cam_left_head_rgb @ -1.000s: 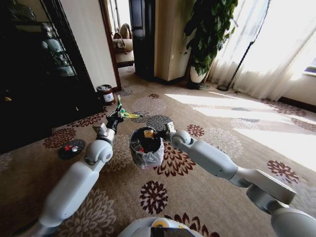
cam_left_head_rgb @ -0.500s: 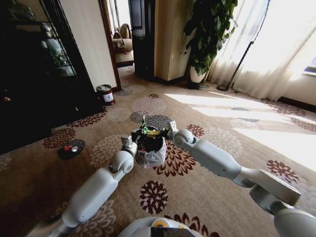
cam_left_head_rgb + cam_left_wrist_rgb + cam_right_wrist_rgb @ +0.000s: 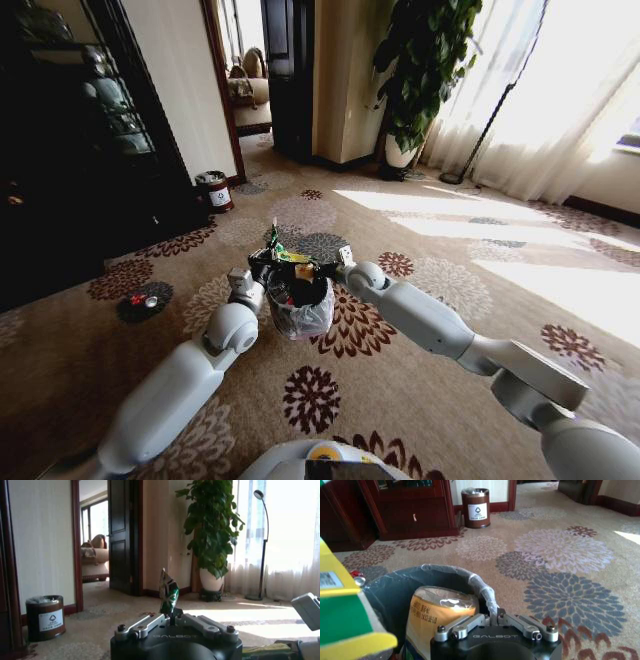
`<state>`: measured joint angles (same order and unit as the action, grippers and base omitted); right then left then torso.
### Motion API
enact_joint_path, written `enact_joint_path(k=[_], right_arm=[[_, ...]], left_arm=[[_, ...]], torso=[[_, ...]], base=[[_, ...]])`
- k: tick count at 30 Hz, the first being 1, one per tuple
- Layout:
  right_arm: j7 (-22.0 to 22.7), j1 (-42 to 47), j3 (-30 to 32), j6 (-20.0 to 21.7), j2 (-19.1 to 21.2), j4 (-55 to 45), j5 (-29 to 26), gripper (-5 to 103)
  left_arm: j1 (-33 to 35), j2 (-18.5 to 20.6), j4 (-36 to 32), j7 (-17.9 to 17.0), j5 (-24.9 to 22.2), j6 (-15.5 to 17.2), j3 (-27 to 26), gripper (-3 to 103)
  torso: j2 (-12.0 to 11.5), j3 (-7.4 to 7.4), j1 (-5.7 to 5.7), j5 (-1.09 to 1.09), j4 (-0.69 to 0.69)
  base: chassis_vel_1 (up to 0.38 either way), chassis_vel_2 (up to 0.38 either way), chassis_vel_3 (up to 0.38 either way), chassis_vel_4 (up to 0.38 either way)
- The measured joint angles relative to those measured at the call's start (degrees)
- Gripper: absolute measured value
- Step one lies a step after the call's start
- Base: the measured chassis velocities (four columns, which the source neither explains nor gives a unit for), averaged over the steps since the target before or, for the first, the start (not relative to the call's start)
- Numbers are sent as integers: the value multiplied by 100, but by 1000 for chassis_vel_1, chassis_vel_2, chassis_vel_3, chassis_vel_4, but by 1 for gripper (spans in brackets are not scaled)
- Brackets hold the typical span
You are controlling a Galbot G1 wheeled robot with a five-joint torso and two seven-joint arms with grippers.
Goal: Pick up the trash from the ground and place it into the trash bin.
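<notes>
The trash bin [image 3: 306, 318], a small round bin with a grey-white bag liner, hangs just above the carpet with my right gripper [image 3: 328, 270] shut on its rim [image 3: 481, 588]. It holds a yellow-orange packet [image 3: 440, 611]. My left gripper [image 3: 266, 263] is at the bin's far left rim, shut on a green wrapper [image 3: 281, 251] that sticks up from its fingers [image 3: 169, 592]. A small red can [image 3: 139, 299] lies on a dark carpet flower off to the left.
A smaller brown cylinder with a white label [image 3: 213, 190] stands by the doorway wall. A dark cabinet [image 3: 80, 140] fills the left side. A tall potted plant [image 3: 420, 80] and a floor lamp [image 3: 490, 120] stand at the back by the curtains. Open carpet lies to the right.
My left gripper carried the green wrapper rightward from beside the bin to above it, then drew back a little to the left rim. The right gripper kept its hold on the bin.
</notes>
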<state>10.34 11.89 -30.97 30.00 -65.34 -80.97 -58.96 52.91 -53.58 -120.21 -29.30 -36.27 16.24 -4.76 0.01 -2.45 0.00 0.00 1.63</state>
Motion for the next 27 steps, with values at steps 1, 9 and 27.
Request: enact_joint_path(k=[1, 9, 27], right_arm=[[0, 0, 0, 0, 0, 0, 0, 2], [0, -87, -17, -1, 93, -9, -31, 2], [18, -24, -12, -5, 274, -344, -104, 2]], left_arm=[[0, 0, 0, 0, 0, 0, 0, 0], [140, -87, 236, -196, 64, 139, -55, 0], [-148, -147, 872, 573, -371, 188, 186, 11]], torso=[[0, 0, 0, 0, 0], [0, 0, 0, 0, -2], [0, 0, 0, 0, -1]], base=[[0, 0, 0, 0], [0, 0, 0, 0], [0, 0, 0, 0]])
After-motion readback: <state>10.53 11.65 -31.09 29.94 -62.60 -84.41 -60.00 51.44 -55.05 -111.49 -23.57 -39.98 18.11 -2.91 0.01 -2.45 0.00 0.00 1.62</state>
